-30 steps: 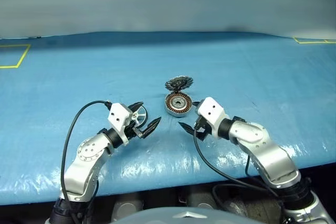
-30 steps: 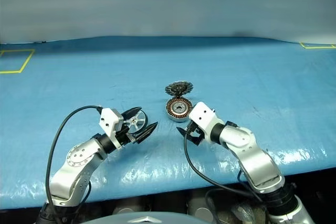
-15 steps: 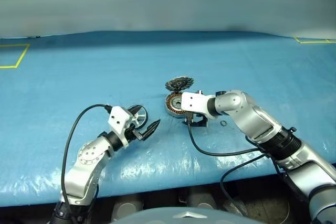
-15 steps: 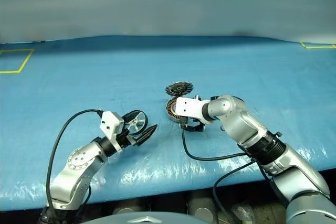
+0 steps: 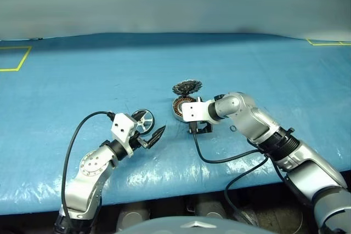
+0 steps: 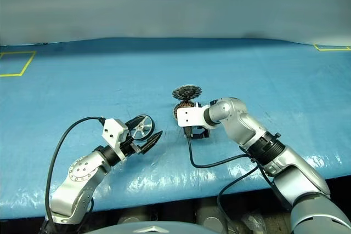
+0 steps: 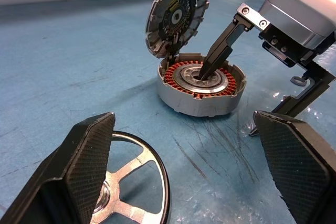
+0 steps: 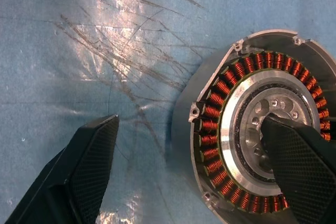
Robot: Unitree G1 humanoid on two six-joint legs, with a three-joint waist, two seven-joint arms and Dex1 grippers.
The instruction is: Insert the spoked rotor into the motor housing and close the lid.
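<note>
The motor housing [image 7: 202, 85], a silver cup with copper windings, sits mid-table with its lid [image 5: 186, 86] hinged up behind it, dark inner face showing. My right gripper [image 8: 189, 124] points down over the housing [image 8: 257, 135] and is open: one finger reaches into the pale centre, the other stands outside the rim over the table. The spoked rotor [image 5: 143, 120] stands tilted on the table to the left. My left gripper [image 7: 184, 124] is open and level just on the near side of the rotor [image 7: 131, 182], which stands in front of one finger.
The blue plastic-covered table [image 5: 82, 75] stretches wide all around. Yellow tape marks sit at the far left [image 5: 13, 58] and far right [image 5: 328, 42]. The table's front edge [image 5: 181, 187] runs close below both arms, and black cables hang from both wrists.
My right arm has stretched forward and left, turning its gripper downward over the housing, with one finger now inside the centre. The left arm has stayed almost still.
</note>
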